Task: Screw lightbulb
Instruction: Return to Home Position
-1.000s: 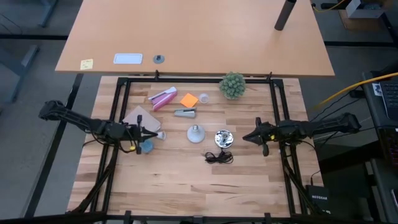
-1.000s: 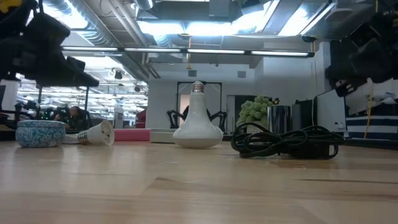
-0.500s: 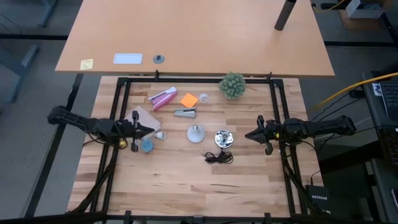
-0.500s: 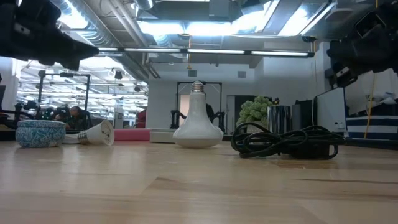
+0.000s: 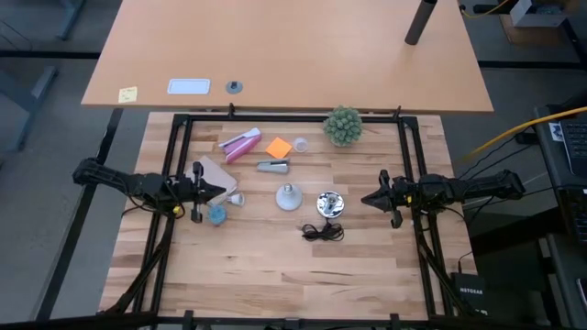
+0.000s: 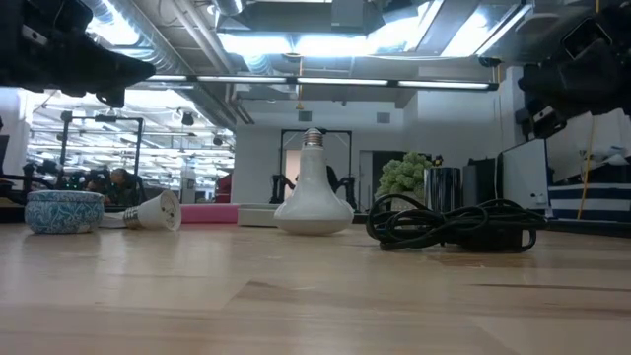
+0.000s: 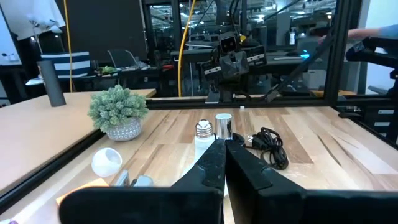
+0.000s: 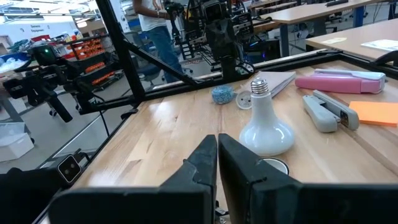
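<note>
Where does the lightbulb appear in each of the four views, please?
High view: the lightbulb stands mid-table, just left of the metal socket.
Low view: centre, dome down and threaded base up.
Left wrist view: near the middle, partly hidden.
Right wrist view: near the middle, in full view.
Shared landmark: the green plant ball, which is missing only from the right wrist view.

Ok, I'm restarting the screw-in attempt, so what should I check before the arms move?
1. White frosted lightbulb free of both grippers, standing dome-down, silver threaded base up: ok.
2. Left gripper shut and empty, above the left side of the wooden table: ok.
3. Right gripper shut and empty, right of the shiny round metal socket: ok.
4. Socket holds no bulb, stands apart from the lightbulb: ok.
5. Black cord lies clear of the lightbulb: ok.
6. Socket fixed to the table: cannot tell.
</note>
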You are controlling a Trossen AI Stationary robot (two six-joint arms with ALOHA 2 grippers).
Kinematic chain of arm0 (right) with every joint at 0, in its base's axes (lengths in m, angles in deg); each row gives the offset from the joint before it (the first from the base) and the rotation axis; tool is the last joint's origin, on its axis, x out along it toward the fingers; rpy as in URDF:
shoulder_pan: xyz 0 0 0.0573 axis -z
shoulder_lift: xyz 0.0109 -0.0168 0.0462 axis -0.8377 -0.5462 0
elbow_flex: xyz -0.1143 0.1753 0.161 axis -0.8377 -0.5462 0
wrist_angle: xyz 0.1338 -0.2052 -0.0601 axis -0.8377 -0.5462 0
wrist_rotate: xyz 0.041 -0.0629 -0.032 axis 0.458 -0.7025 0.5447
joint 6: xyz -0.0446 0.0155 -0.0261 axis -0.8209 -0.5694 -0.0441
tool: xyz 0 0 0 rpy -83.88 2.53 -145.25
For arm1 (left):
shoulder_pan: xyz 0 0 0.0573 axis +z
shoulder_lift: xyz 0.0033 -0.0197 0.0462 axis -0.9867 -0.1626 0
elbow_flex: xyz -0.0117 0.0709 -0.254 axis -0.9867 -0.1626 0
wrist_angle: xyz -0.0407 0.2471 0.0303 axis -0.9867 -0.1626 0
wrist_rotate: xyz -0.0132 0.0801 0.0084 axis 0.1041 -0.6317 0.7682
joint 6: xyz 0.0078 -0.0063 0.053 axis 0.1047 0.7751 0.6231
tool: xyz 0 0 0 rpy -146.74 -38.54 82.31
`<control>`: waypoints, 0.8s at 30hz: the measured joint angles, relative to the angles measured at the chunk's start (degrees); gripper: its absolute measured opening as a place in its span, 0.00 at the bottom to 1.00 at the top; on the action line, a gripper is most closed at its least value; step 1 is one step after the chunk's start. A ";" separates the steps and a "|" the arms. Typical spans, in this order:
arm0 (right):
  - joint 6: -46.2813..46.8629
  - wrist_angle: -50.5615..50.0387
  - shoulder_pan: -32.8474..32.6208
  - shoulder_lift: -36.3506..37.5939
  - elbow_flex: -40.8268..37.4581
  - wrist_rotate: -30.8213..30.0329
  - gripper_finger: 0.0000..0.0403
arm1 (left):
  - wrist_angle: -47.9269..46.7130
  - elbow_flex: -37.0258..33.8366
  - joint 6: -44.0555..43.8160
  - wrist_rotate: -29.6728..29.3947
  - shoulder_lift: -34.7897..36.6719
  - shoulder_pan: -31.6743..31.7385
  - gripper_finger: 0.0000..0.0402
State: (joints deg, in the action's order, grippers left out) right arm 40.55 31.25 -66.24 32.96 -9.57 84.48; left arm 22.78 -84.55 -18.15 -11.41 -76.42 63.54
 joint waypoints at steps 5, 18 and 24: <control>0.00 -0.03 0.00 0.00 0.00 0.00 0.05 | 0.00 0.00 0.00 0.00 0.00 0.00 0.00; -0.02 -0.09 0.00 0.00 0.00 0.00 0.05 | 0.00 -0.02 0.00 0.00 0.00 0.00 0.00; -0.68 -0.17 0.00 0.00 0.00 0.00 0.05 | 0.00 -0.02 0.00 0.00 0.00 0.00 0.00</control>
State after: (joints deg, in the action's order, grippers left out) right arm 39.87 31.09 -66.24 32.96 -9.57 84.48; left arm 22.78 -84.57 -18.15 -11.41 -76.42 63.54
